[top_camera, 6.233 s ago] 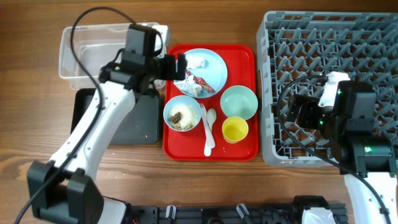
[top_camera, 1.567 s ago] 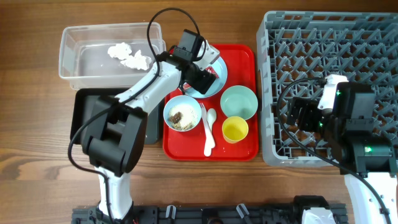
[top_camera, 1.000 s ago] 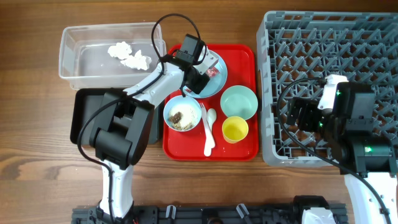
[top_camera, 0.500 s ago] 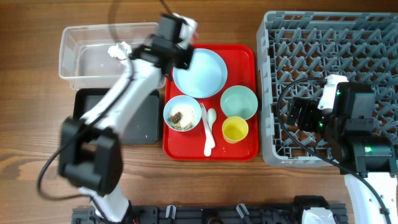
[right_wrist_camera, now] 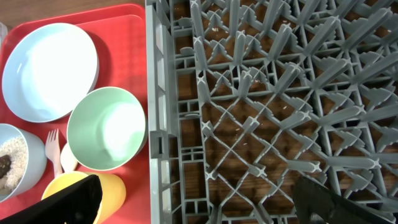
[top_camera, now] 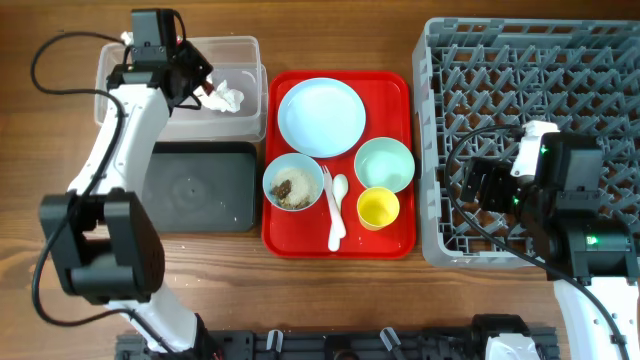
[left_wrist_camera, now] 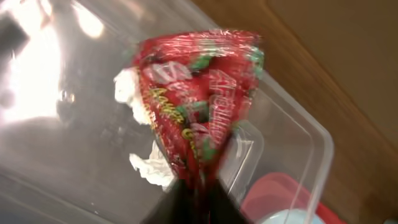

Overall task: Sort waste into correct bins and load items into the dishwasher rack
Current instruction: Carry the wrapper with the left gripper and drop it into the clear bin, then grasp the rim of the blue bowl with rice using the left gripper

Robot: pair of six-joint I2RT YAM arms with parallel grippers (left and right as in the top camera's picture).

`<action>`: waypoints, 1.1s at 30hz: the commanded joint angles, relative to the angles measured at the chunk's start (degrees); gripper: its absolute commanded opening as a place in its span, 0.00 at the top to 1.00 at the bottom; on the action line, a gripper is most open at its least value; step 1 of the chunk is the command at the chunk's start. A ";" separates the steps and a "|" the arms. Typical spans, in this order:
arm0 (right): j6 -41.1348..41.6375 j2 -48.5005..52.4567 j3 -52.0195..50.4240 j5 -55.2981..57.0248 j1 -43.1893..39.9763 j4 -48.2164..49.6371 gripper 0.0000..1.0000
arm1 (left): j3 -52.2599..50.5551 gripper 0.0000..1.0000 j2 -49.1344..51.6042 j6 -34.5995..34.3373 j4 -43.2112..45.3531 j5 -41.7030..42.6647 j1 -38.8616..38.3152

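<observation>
Wooden desk (top_camera: 60, 230) under everything. At its right side, the grey rack (top_camera: 530, 70), pegs upright. Over the rack's left part, the right end effector (right_wrist_camera: 196, 183), fingers wide apart and gripping nothing.

In the middle of the desk, the red tray (top_camera: 400, 85), just beside the rack. Left of that, the clear tub (top_camera: 240, 125) at the back and the black tray (top_camera: 190, 190) in front of it, the two edge to edge.

On the red tray, at the back, the plate (top_camera: 320, 117), lying flat. In front of it to the right, the mint bowl (top_camera: 385, 165); to the left, the blue bowl (top_camera: 296, 158), holding brown and white food bits (top_camera: 287, 188). Just in front of the mint bowl, the yellow cup (top_camera: 378, 208), upright. Between the blue bowl and the cup, the spoon (top_camera: 336, 215) and the fork (top_camera: 326, 185), side by side.

Above the tub, the left end effector (left_wrist_camera: 196, 199), clamped on the lower edge of the red wrapper (left_wrist_camera: 199, 106). Wrapper held up over the tub's inside, blurred in the wrist view. Below and behind it, on the tub's floor, crumpled white tissue (top_camera: 228, 97).
</observation>
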 commanded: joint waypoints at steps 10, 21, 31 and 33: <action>-0.79 0.09 1.27 -0.07 0.22 -0.02 0.00 | -0.13 0.29 -4.74 4.63 0.46 -1.01 -0.76; -0.74 0.09 1.27 -0.09 0.22 -0.13 0.00 | -0.15 0.37 -9.18 7.45 -18.18 -0.37 -12.81; -0.76 0.09 1.27 -0.11 0.22 -0.44 0.00 | -0.17 0.38 -1.84 7.23 -22.38 -0.37 -28.59; -0.74 0.09 1.27 -0.11 0.22 -0.44 0.00 | -0.17 0.39 -0.07 7.19 -22.36 -0.35 -30.42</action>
